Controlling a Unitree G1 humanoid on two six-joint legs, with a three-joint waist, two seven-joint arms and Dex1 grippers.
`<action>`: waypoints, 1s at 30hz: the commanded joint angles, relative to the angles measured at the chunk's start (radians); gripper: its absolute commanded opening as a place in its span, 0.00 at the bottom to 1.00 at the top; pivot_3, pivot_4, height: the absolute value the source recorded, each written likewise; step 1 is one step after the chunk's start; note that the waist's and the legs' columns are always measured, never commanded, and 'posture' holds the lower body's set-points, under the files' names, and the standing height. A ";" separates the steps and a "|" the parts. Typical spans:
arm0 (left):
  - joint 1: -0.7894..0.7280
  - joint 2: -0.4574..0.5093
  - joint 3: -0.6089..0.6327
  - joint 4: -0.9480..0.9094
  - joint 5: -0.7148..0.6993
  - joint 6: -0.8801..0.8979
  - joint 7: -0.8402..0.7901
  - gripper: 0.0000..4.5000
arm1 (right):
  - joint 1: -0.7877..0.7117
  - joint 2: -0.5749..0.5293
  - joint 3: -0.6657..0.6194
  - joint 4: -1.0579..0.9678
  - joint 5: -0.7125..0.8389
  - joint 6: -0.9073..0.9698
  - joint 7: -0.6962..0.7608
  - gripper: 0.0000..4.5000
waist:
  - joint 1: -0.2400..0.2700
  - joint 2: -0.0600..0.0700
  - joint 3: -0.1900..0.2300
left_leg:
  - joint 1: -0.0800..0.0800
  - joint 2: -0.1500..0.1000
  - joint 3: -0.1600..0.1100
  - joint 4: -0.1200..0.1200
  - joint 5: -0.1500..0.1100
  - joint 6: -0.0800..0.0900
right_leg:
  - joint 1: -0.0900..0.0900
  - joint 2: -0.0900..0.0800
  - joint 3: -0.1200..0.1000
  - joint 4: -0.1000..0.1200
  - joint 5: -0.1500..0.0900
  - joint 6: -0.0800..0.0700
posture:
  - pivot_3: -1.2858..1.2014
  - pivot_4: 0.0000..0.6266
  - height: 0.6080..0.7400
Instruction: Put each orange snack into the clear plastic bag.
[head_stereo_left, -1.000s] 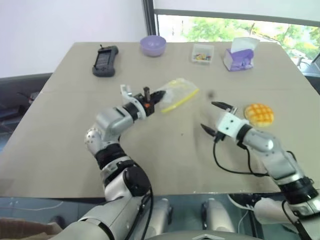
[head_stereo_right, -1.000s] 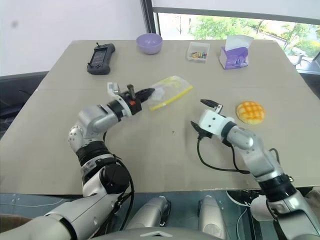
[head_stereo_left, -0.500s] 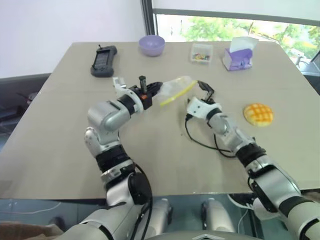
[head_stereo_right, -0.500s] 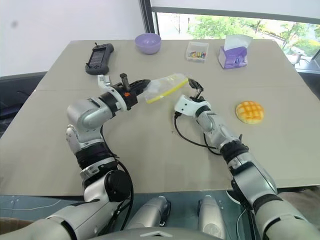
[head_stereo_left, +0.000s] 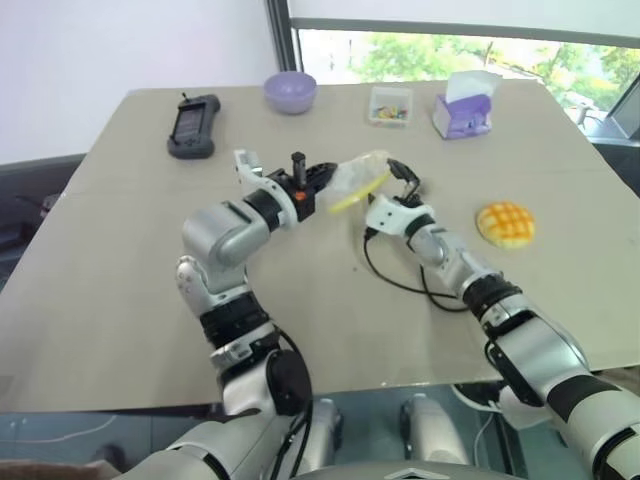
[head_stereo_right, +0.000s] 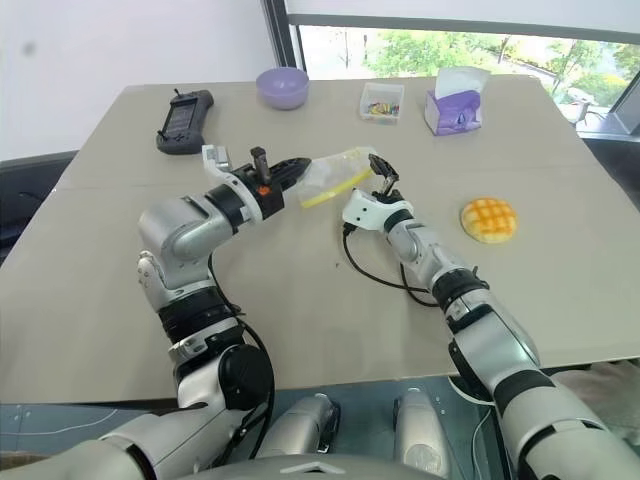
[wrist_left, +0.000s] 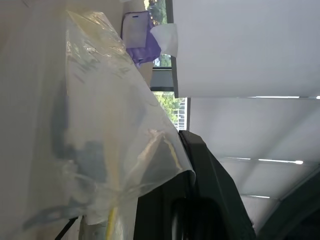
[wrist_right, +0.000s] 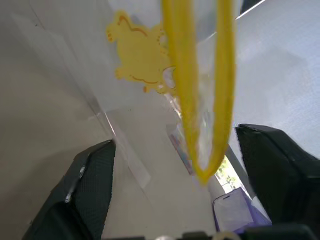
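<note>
Left pincer (head_stereo_left: 322, 176) is clamped shut on the clear plastic bag (head_stereo_left: 358, 178), holding it up off the counter (head_stereo_left: 120, 250) just above frame centre in the head view. Bag hangs out toward the right of the frame, yellow zip strip (wrist_right: 192, 95) along its lower edge.

My right pincer (head_stereo_left: 404, 177) is at the bag's free end, right of centre. Fingers (wrist_right: 92, 185) stand apart with the yellow strip running down between them; in the right wrist view I see a gap on both sides of the strip, so I read it as partly open and not gripping. Can't tell from the head view whether a fingertip touches the plastic.

Orange snack (head_stereo_left: 504, 222) sits on the counter at right of frame, well apart from both pincers and the bag, untouched.

Along the far edge, upper part of frame: black handheld device (head_stereo_left: 192, 125), purple bowl (head_stereo_left: 290, 91), small clear box (head_stereo_left: 389, 104), purple tissue box (head_stereo_left: 460, 108).
</note>
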 joint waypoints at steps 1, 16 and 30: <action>0.000 0.027 -0.029 0.013 -0.024 0.035 -0.046 0.00 | -0.041 -0.017 -0.016 -0.007 0.009 -0.029 -0.030 0.52 | -0.001 0.000 0.000 | 0.000 0.000 0.000 0.000 0.000 0.000 | 0.000 0.000 0.000 0.000 0.000 0.000 | 0.52 0.24 1.00; -0.038 0.545 -0.332 0.224 0.198 0.257 -0.567 0.12 | -0.048 -0.162 -0.043 -0.137 0.005 -0.003 0.037 0.00 | -0.015 0.001 0.000 | 0.000 0.000 0.001 -0.002 0.000 0.000 | -0.003 0.001 0.002 0.001 0.000 0.000 | 0.52 0.24 1.00; 0.131 1.001 -0.922 -0.371 1.330 -0.457 -1.601 0.47 | -0.007 -0.177 -0.068 -0.437 0.103 0.300 0.514 0.00 | -0.034 0.004 0.001 | -0.004 0.006 0.006 -0.019 0.000 0.000 | -0.012 0.003 0.006 -0.011 0.000 -0.001 | 0.52 0.24 1.00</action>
